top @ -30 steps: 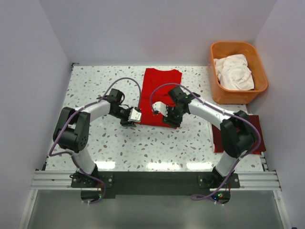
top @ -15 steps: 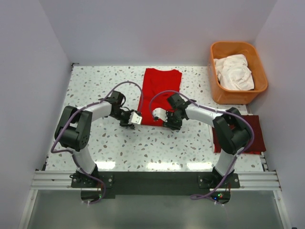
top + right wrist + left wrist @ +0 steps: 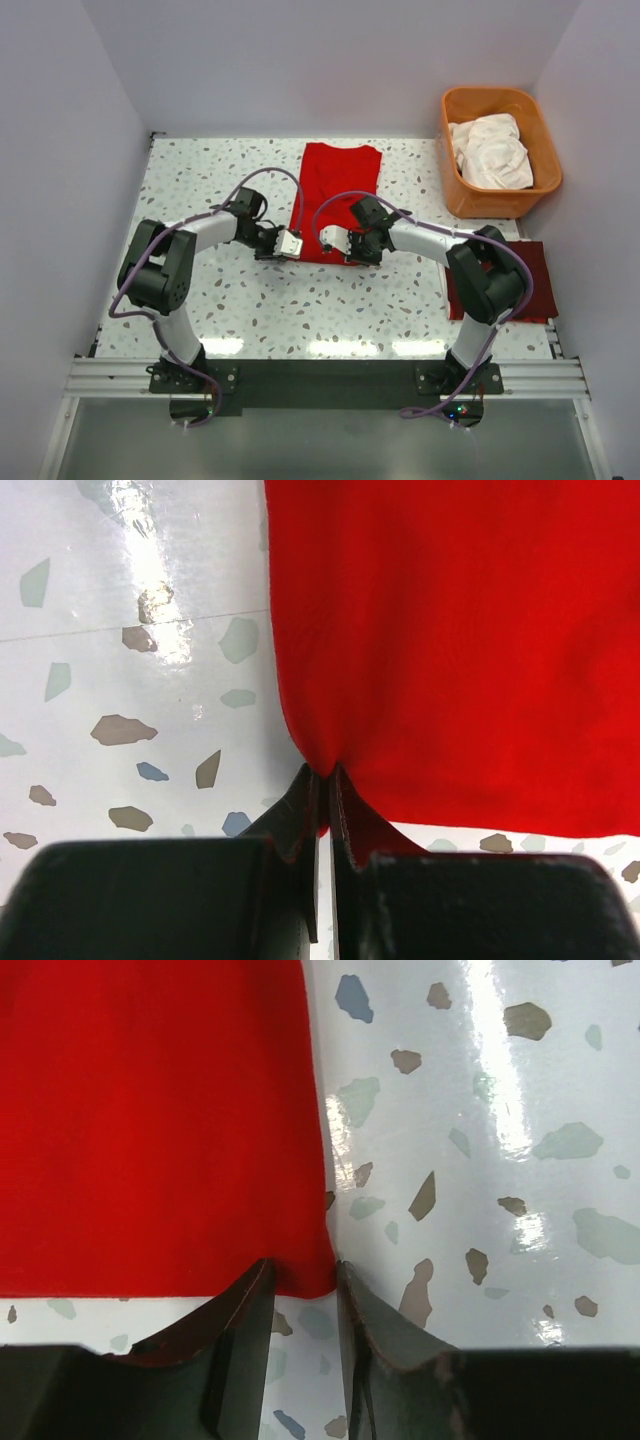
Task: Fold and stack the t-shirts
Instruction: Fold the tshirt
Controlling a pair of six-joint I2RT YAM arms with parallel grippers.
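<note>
Red t-shirt (image 3: pixel 335 190) lies flat in the middle of the speckled table (image 3: pixel 200 170), far end by the back wall. L gripper (image 3: pixel 290 243) is at its near-left corner. In the L wrist view the jaws (image 3: pixel 300 1278) stand a bit apart w/ the shirt corner (image 3: pixel 150 1110) between them, and table shows in the gap. A sec ago they stood wider. R gripper (image 3: pixel 345 245) is at the shirt's near edge. It was open a sec ago. Now its jaws (image 3: pixel 325 775) are pressed together on the red cloth (image 3: pixel 450 630), which puckers at the tips. Both grippers have come down lower. Dark maroon t-shirt (image 3: pixel 535 275) lies at the right edge, partly under the R arm. White shirts (image 3: pixel 490 150) sit in the orange tub (image 3: pixel 455 195), same as before.
</note>
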